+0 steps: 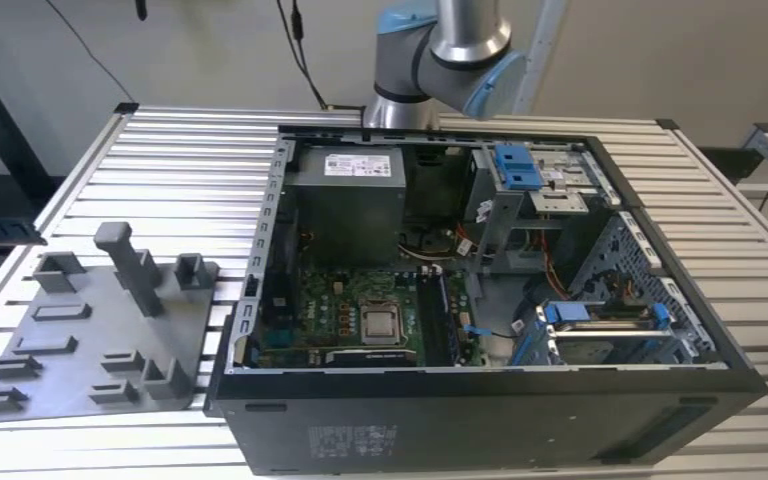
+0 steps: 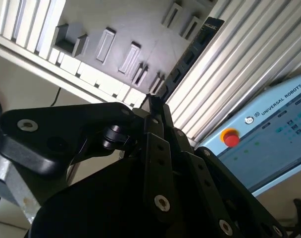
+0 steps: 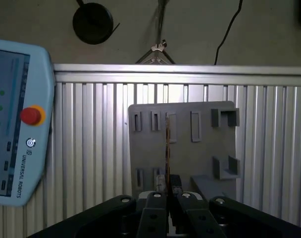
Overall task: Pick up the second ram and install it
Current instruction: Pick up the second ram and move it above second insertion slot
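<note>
The second ram (image 2: 190, 54) is a long, thin dark stick with black chips, and it juts out from my fingertips. In the first wrist view the ram (image 3: 167, 148) shows edge-on as a thin line. My gripper (image 2: 155, 105) is shut on one end of it and holds it in the air above the grey fixture plate (image 2: 116, 27). In the first wrist view the gripper (image 3: 167, 191) sits over that plate (image 3: 200, 153). In the exterior view the arm (image 1: 444, 50) rises behind the open computer case (image 1: 491, 410), whose motherboard (image 1: 357, 320) lies exposed.
The grey fixture plate (image 1: 77, 340) with a tall post (image 1: 128, 265) lies on the slatted aluminium table (image 1: 171, 150) at the exterior view's left, beside the case. A teach pendant (image 3: 12, 124) with a red button lies near the table's edge. Blue drive clips (image 1: 518, 165) sit inside the case.
</note>
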Tool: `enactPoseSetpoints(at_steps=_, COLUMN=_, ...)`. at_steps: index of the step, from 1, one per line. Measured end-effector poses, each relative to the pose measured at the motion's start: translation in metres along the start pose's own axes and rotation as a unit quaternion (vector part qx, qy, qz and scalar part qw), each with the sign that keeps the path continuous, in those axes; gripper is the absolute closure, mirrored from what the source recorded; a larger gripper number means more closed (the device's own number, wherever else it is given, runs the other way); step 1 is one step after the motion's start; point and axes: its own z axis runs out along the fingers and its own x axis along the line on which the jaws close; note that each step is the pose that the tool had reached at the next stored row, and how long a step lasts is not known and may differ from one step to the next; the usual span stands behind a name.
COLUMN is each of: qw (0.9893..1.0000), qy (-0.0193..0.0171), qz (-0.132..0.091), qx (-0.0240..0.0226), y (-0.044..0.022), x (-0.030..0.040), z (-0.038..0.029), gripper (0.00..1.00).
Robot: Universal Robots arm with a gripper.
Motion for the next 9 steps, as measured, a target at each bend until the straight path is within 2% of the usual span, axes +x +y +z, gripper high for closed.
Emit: enactPoseSetpoints(at_steps=9, qw=1.0, qy=-0.0001, qz=0.0, qx=0.0001, y=-0.0135, x=-0.0001, z=-0.0002, gripper=0.86)
